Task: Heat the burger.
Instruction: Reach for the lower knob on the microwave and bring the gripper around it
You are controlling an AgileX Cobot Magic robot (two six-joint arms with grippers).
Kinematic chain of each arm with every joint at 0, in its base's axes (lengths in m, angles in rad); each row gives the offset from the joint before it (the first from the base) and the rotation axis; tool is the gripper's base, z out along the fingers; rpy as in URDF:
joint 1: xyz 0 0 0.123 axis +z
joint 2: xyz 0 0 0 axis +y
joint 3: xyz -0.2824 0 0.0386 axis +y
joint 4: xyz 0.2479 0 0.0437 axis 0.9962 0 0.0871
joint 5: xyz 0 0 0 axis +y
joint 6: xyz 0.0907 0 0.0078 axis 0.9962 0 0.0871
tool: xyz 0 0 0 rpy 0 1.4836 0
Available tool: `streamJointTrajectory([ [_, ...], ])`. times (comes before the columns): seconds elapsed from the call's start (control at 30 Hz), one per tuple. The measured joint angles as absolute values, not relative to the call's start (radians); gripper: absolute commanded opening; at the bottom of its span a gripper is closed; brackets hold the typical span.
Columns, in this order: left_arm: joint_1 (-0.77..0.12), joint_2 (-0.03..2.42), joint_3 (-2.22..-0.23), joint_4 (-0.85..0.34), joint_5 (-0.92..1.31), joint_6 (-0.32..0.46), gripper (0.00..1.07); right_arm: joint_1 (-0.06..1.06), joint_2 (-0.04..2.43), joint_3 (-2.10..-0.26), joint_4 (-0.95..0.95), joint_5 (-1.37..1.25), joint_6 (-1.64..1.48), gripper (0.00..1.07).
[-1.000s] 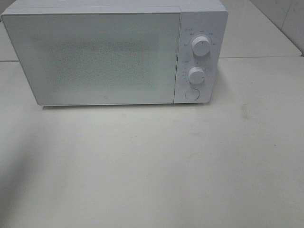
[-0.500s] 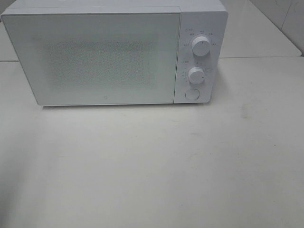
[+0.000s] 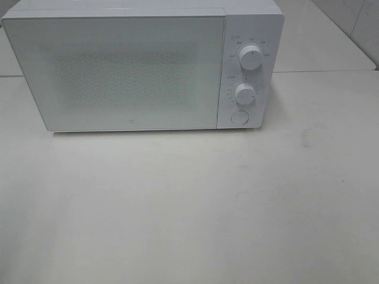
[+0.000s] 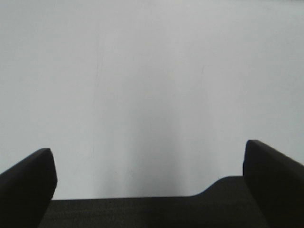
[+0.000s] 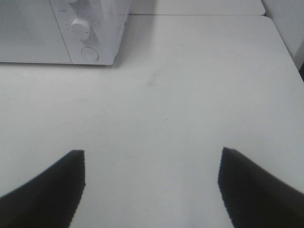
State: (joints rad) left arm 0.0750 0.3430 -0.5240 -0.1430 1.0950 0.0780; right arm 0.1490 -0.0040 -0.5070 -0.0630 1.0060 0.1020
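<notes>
Left pincer (image 4: 147,147) agape, right pincer (image 5: 151,151) seemingly empty

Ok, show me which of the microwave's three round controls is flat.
The bottom button: it lies flat, while the upper knob and middle knob stick out.

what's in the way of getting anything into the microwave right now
The shut microwave door closes off the inside. Nothing visible lies between the right gripper and that door. Both it and the left gripper are open and empty; the burger shows in no view.
</notes>
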Motion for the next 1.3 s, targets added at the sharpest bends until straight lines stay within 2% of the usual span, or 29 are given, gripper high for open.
streamJointTrajectory([
  [0.7,0.075,0.003,-0.521,-0.135,1.086,0.067,1.0,0.149,-0.004,-0.507,-0.063,1.006,0.102,0.75],
  [1.3,0.075,-0.004,-0.521,-0.135,1.086,0.068,1.0,0.149,-0.004,-0.507,-0.063,1.006,0.102,0.75],
])
